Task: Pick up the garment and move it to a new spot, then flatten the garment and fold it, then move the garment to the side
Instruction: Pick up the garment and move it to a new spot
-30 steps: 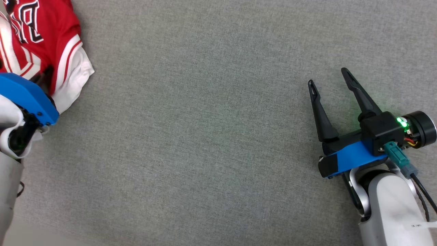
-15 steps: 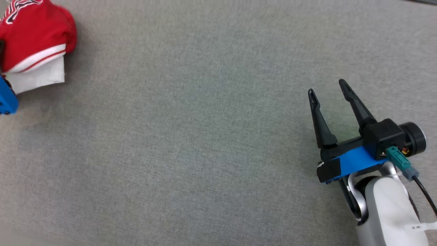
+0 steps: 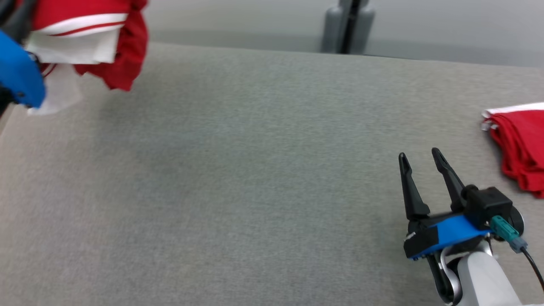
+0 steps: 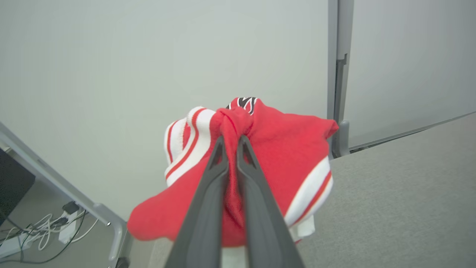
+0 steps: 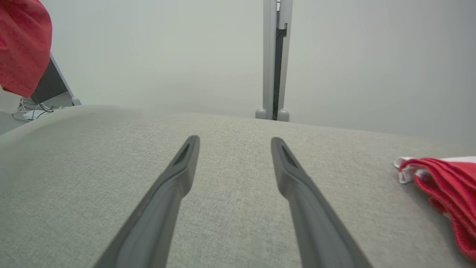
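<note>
Head view: the red-and-white garment [image 3: 85,34] hangs bunched up near the far left corner of the grey table [image 3: 255,170], with no clear long axis. The right gripper [image 3: 418,153] sits low right, fingers spread and empty. Another red cloth [image 3: 520,144] lies at the right edge.
Left wrist view: the left gripper [image 4: 232,139] pinches a red fold. The black-and-white lettering on top is unreadable.
Right wrist view: the fingers are wide apart above the table

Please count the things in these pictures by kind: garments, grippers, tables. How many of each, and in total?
Garments: 2, the held garment and the lying garment
Grippers: 2, the left gripper and the right gripper
Tables: 1, the table
Total: 5
</note>
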